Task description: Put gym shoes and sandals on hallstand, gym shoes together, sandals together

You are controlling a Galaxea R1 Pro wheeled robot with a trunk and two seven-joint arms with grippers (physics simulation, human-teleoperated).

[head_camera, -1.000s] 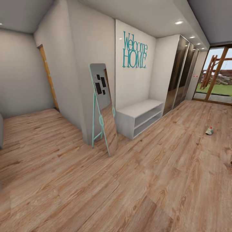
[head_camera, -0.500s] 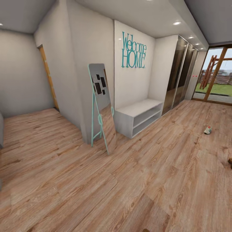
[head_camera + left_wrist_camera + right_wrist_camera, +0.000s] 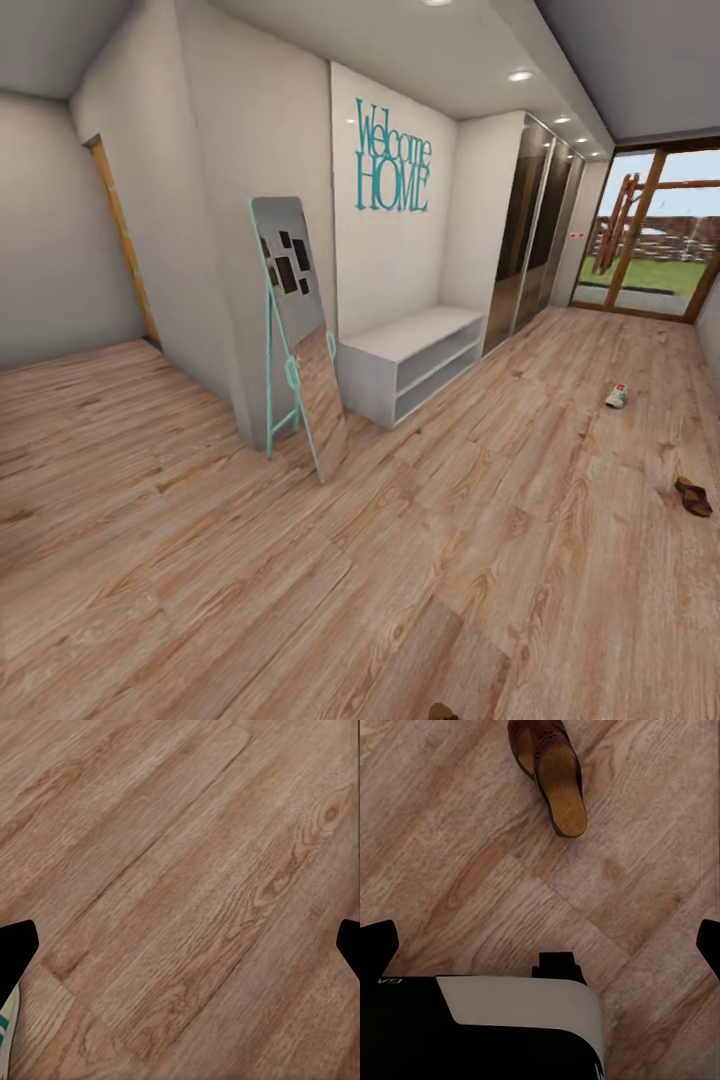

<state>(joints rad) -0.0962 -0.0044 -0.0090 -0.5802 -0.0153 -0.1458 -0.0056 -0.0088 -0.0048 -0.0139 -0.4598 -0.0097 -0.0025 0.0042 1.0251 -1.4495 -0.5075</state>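
corridor floor [image 3: 420,560] of wood planks stretches ahead of you. your pale hallstand [image 3: 405,355] stands against the wall beside a leaning mirror [image 3: 295,330]. one gym shoe [image 3: 617,396] lies far off to your right, a sandal [image 3: 693,496] nearer. your right wrist view shows another sandal [image 3: 549,772] on the planks. both grippers' fingertips sit wide apart, holding nothing.

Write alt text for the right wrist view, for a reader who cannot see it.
A dark brown sandal with a tan insole lies on the wood-plank corridor floor, ahead of the right gripper, whose dark fingertips sit wide apart at the two edges with nothing between them. A black and white part of the robot's body crosses the frame near the camera.
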